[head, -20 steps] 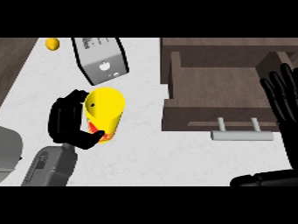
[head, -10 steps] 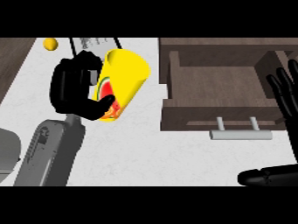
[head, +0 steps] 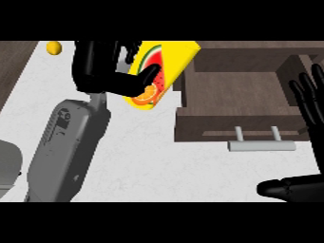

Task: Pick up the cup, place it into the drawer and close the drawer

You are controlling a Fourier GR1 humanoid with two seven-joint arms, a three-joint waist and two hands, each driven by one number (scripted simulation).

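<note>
A small yellow object [head: 53, 47] lies at the counter's [head: 157, 166] far left edge. The left hand [head: 108, 71] curls round the yellow cup [head: 163, 71], tilted just left of the open drawer [head: 234, 97]. The right hand [head: 322, 109] rests spread at the drawer's right side.

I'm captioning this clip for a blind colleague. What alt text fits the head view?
The left robot hand holds a yellow cup with fruit pictures, tilted, above the white counter just left of an open wooden drawer. The right robot hand rests open at the drawer's right side, fingers up. A small yellow object lies at the counter's far left.
</note>
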